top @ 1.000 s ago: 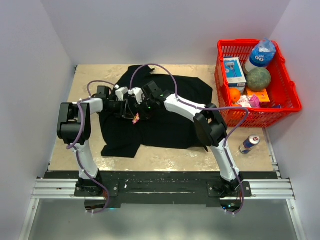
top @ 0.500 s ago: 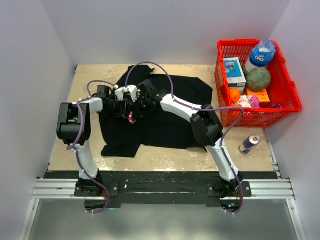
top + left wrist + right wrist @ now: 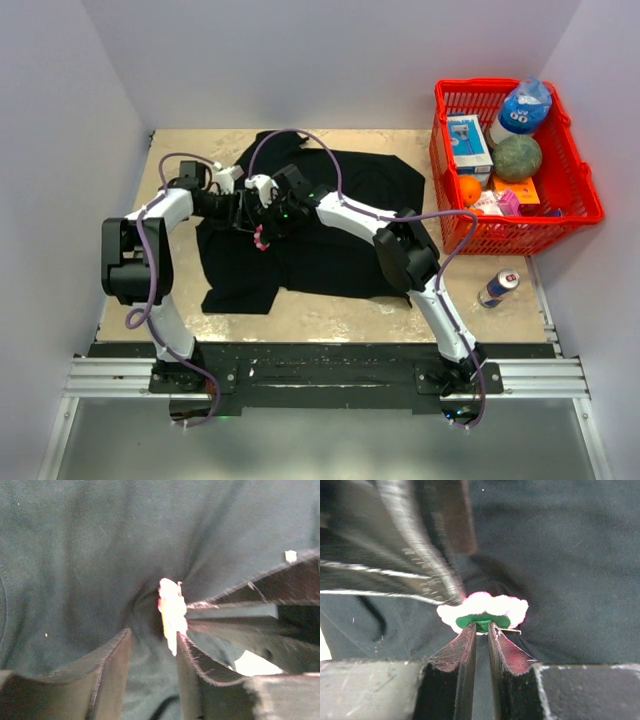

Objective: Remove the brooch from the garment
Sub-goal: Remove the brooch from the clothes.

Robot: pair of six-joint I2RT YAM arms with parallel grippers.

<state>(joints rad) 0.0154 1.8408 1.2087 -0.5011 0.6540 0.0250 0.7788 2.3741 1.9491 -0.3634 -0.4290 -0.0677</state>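
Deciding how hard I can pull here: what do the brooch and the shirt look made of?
The brooch seems a cluster of small beads, washed pinkish-white by glare, on a green, felt-like backing. The garment looks like soft matte black knit, probably cotton jersey; it puckers into folds around the brooch.

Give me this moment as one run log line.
right end effector: shut on small pink beaded brooch | left end effector: open, beside brooch | black fabric shirt: puckered at brooch
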